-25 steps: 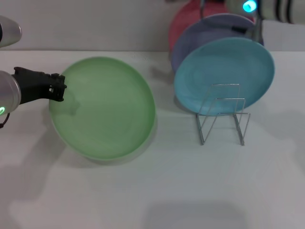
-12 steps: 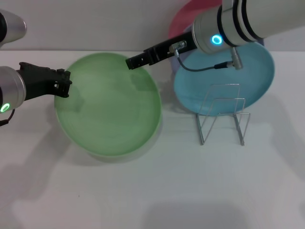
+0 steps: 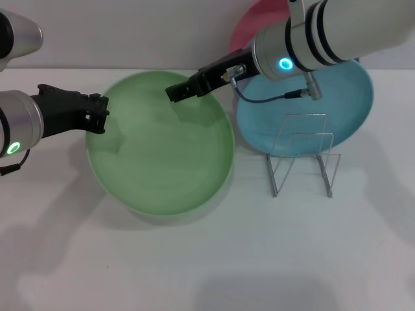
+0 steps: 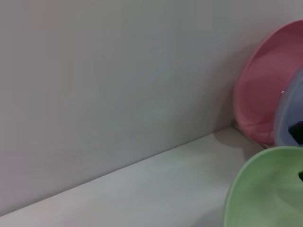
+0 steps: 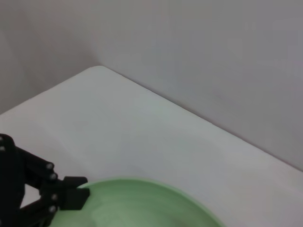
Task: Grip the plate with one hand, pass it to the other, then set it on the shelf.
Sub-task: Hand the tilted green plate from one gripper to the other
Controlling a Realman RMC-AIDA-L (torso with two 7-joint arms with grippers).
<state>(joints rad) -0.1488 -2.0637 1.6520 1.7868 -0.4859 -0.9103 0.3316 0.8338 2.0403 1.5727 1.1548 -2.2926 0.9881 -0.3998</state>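
Observation:
The pale green plate (image 3: 162, 152) hangs tilted above the table. My left gripper (image 3: 98, 115) is shut on its left rim. It also shows in the right wrist view (image 5: 75, 194), clamped on the plate's edge (image 5: 142, 203). My right gripper (image 3: 176, 92) reaches in from the upper right, with its tip at the plate's far rim. The wire shelf (image 3: 302, 159) stands to the right of the plate, its front loops bare. In the left wrist view the green plate (image 4: 265, 189) fills the corner.
A sky-blue plate (image 3: 324, 97) stands upright in the shelf's back part. A lavender plate (image 3: 245, 65) and a pink plate (image 3: 249, 29) stand behind it by the wall. The pink plate also shows in the left wrist view (image 4: 260, 94). White table (image 3: 207, 259) lies in front.
My left gripper has carried the green plate to the right. My right arm has come in from the upper right and brought its gripper to the plate's far rim.

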